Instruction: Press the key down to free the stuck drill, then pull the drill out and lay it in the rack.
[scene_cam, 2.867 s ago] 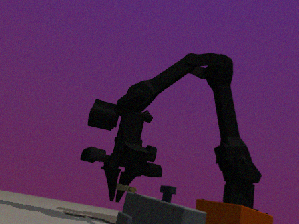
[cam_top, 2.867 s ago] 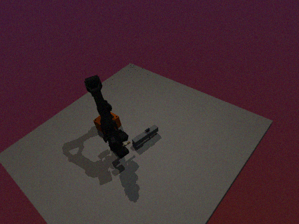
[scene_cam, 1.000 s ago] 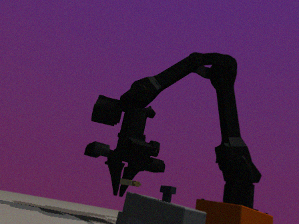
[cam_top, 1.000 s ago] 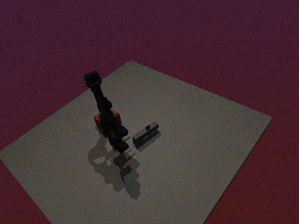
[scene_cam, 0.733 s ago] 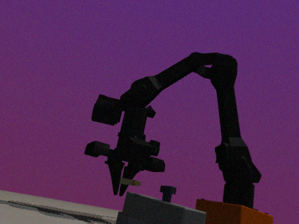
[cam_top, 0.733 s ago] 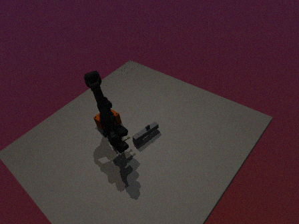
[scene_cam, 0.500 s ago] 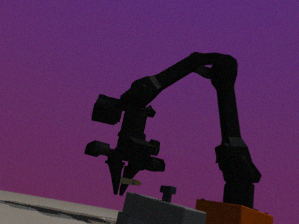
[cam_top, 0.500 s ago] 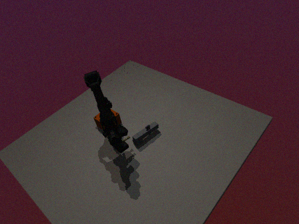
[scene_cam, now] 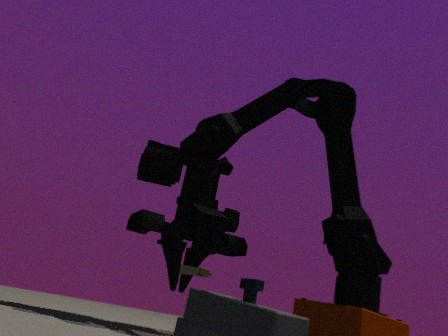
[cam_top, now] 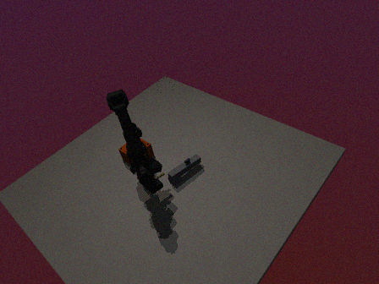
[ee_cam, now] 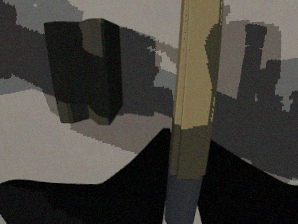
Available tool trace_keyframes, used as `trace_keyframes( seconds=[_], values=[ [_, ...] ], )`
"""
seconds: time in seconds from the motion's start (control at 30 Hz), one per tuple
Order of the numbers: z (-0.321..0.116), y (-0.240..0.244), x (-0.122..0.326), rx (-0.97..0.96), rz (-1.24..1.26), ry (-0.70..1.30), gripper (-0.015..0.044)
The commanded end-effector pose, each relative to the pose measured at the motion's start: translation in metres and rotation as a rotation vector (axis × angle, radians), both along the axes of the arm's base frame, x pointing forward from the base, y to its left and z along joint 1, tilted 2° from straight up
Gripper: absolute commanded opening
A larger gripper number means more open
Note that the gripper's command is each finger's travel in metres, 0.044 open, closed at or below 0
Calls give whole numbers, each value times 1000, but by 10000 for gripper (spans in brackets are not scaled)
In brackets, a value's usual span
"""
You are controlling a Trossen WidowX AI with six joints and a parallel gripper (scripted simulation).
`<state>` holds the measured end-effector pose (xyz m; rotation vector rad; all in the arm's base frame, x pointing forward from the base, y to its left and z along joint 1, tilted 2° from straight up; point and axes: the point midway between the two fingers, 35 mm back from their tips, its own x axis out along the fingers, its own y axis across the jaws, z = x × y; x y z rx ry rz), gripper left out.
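My gripper (scene_cam: pixel 177 288) (ee_cam: pixel 177 135) is shut on the drill (cam_top: pixel 161 175) (scene_cam: pixel 194 271) (ee_cam: pixel 196 75), a thin tan stick with a blue-grey end in the wrist view. The drill is held roughly level above the table, clear of the grey block (cam_top: pixel 178 170) (scene_cam: pixel 235 312). The dark key (cam_top: pixel 187 161) (scene_cam: pixel 251 285) stands up from that block's top. A dark grooved block (ee_cam: pixel 82 70), which looks like the rack, lies left of the drill in the wrist view. I cannot make it out surely in the top and exterior views.
The orange box (cam_top: pixel 149 149) (scene_cam: pixel 330 315) is at the arm's base, behind the gripper. The pale table top (cam_top: pixel 254 169) carries dark arm shadows, which also cross the wrist view. The grey block stands close beside the gripper.
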<state>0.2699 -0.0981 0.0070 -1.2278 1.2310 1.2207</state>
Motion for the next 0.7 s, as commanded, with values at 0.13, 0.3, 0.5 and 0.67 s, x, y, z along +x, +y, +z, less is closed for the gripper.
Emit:
trace_keyframes(
  seconds=[0.13, 0.3, 0.5, 0.67],
  values=[
    [3, -1, 2, -4, -4, -6, 0],
    [3, -1, 3, -4, -4, -6, 0],
    [4, -1, 3, -4, -4, -6, 0],
    [4, -1, 3, -4, -4, -6, 0]
  ],
)
